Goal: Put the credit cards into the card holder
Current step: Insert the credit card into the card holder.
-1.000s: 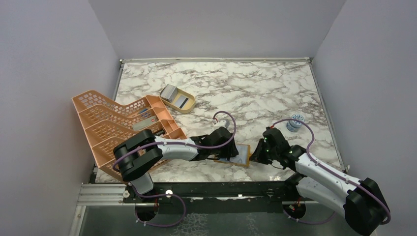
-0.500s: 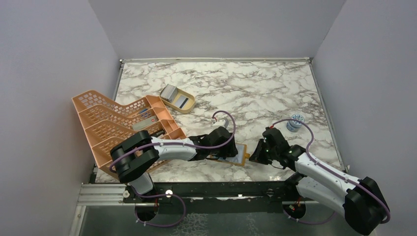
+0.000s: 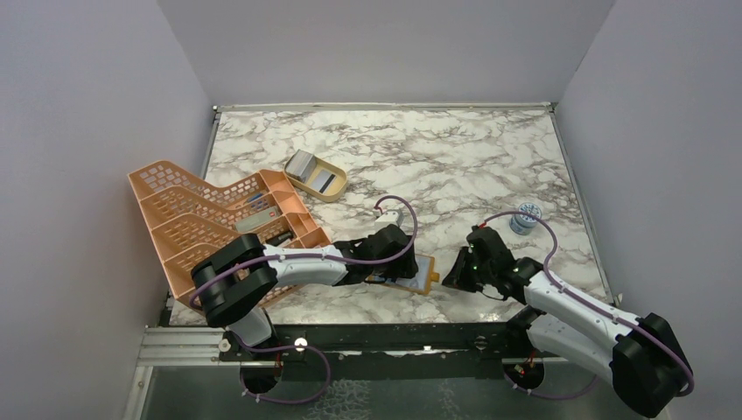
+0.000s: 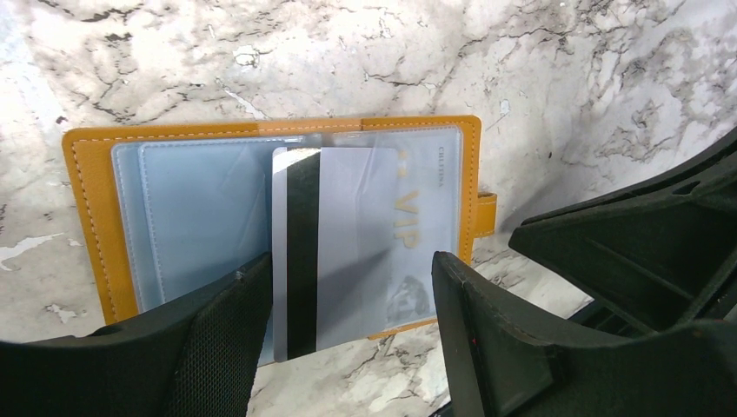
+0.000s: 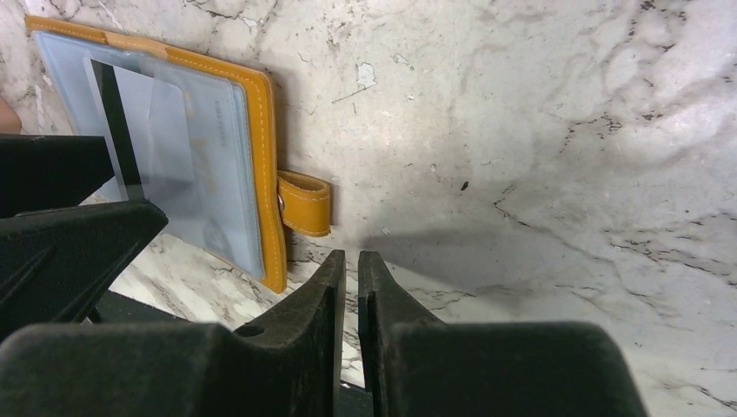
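The card holder lies open on the marble near the front edge, mustard-orange with a pale grey-blue pocketed inside; it also shows in the top view and the right wrist view. A silvery credit card with a black stripe lies on its right half, part under the clear pocket, its near end sticking out past the wallet edge. My left gripper is open, its fingers on either side of that card, the left one against its edge. My right gripper is shut and empty, just right of the snap tab. More credit cards lie in the tan dish.
The tan oval dish sits at the back left of the middle. The big peach lattice rack fills the left side beside my left arm. A small blue-and-white jar stands at the right. Walls close in the table on three sides.
The card holder and my left gripper have shifted a little to the left. A gap has opened between the wallet's tab and my right gripper, which has barely moved.
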